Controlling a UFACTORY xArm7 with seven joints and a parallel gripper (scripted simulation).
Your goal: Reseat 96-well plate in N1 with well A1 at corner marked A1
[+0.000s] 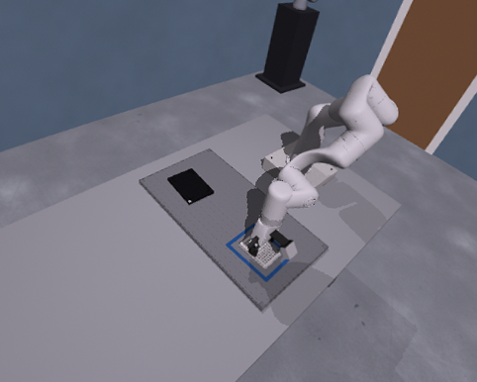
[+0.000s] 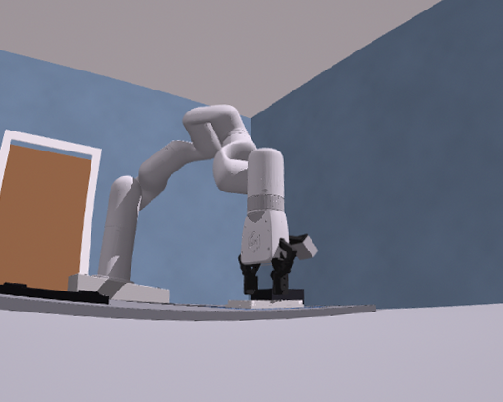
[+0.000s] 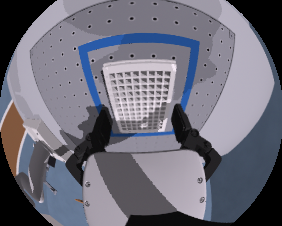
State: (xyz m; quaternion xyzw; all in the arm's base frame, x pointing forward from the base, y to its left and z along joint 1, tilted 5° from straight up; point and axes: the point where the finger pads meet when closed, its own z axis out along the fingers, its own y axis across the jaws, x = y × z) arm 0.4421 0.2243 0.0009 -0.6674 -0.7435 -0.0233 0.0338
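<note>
The white 96-well plate lies flat inside the blue taped outline B1 on the deck, and also shows in the wrist view and in the low side view. My gripper is open and points straight down. Its two black fingers straddle the plate's near end, low beside its edges. Nothing is held. The black plate nest N1 stands empty at the deck's far left, with a small white mark at one corner. I cannot make out the plate's cut corner.
The perforated grey deck lies on a lighter mat. The arm's base sits behind the deck. A black pedestal and a brown door stand far back.
</note>
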